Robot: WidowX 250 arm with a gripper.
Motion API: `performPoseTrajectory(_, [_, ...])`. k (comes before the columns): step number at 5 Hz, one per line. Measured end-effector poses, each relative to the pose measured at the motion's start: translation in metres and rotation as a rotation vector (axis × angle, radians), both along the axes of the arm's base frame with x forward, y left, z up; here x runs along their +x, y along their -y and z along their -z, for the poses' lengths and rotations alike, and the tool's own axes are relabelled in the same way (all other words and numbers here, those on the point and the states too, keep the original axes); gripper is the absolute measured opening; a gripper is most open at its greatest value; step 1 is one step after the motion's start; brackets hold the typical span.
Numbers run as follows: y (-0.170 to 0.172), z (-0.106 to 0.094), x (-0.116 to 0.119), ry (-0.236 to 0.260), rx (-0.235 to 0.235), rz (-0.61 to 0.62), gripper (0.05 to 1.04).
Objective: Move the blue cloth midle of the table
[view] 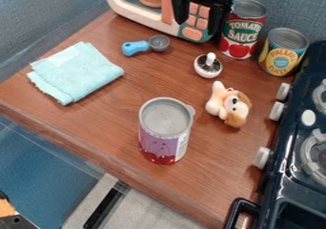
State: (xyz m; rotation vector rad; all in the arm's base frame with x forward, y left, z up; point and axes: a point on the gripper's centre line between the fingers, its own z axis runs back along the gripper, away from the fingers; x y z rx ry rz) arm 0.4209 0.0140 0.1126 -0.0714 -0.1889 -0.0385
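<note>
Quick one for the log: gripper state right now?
Gripper: open, holding nothing, up in front of the toy microwave; the blue cloth lies apart from it on the table.

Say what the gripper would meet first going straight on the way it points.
Pointing down, the gripper would meet the wooden table, just in front of the toy microwave.
</note>
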Motion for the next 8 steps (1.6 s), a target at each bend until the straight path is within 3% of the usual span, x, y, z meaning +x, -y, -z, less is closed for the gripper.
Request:
performPoseTrajectory(1, [0.001,0.018,-0.004,-0.049,-0.008,-0.004,1.001])
performPoseTrajectory(2, [-0.007,0.020,-0.018,-0.058,-0.041,-0.070,1.001])
performPoseTrajectory(3, [-0.034,-0.008,-0.044,0.024,-0.044,-0.210,1.001])
performPoseTrajectory(4, [-0.053,-0.024,-0.077,0.062,-0.010,-0.297,1.001])
performPoseTrajectory(5, [-0.097,-0.026,-0.111,0.065,0.031,-0.452,1.001])
performPoseTrajectory(6, [-0.115,-0.016,-0.123,0.048,0.066,-0.524,1.001])
performPoseTrajectory(8, [-0.145,0.033,-0.135,-0.054,0.133,-0.651,1.001])
